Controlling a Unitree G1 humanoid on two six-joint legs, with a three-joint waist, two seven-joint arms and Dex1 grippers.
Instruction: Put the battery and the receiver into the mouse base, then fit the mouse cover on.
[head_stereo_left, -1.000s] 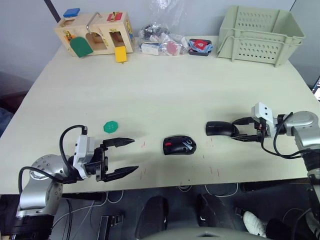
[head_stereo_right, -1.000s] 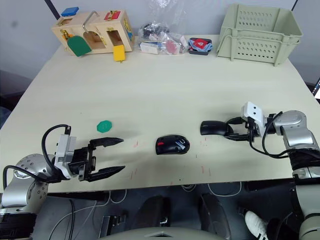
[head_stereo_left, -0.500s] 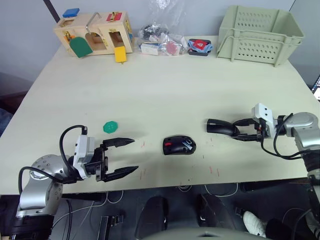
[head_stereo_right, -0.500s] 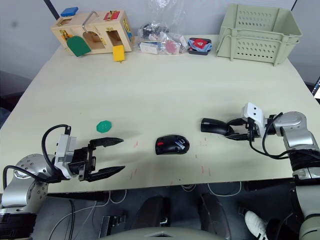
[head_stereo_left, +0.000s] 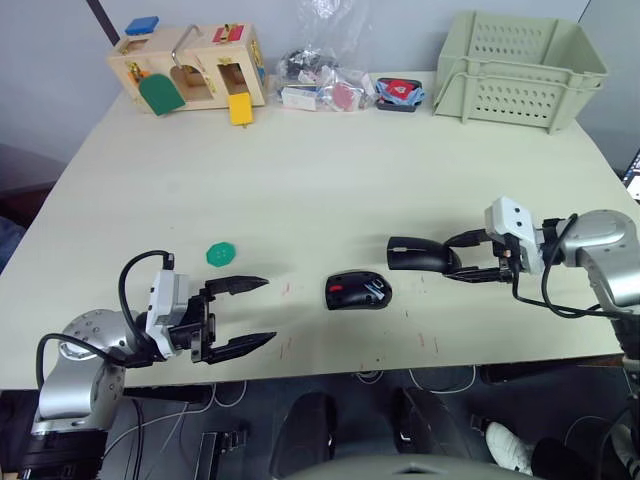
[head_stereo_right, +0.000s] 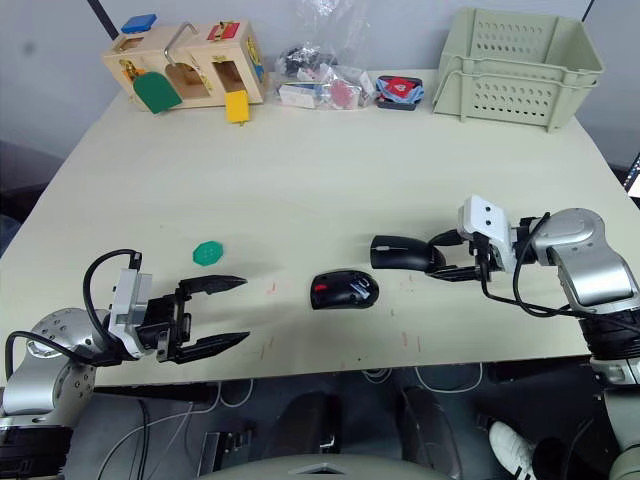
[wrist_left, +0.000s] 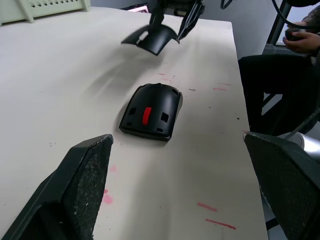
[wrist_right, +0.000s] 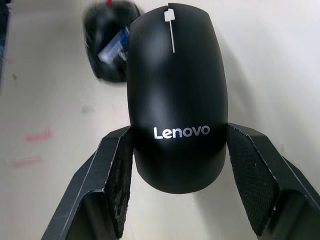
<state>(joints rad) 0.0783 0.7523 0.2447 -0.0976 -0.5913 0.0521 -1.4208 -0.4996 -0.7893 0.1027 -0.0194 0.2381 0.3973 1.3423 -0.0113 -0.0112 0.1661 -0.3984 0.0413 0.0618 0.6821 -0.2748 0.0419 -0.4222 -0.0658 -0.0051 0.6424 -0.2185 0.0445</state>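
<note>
Right wrist view: right claw (head_stereo_left: 462, 266) pinches the mouse cover (head_stereo_left: 415, 256) above the bench (head_stereo_left: 330, 170), just right of the mouse base (head_stereo_left: 358, 291); left claw (head_stereo_left: 251, 313) spread, empty.

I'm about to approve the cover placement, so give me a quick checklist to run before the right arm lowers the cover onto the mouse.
1. Cover held: the right gripper clamps the mouse cover by its sides, logo end between the fingers: ok.
2. Battery seated: a blue-and-white battery lies in the mouse base: ok.
3. Receiver seated: cannot tell.
4. Cover over base: it hangs beside the base, toward the robot's right, not above it: not ok.
5. Left gripper out of the way: open, apart from the base: ok.
6. Green disc away from the base: ok.
</note>
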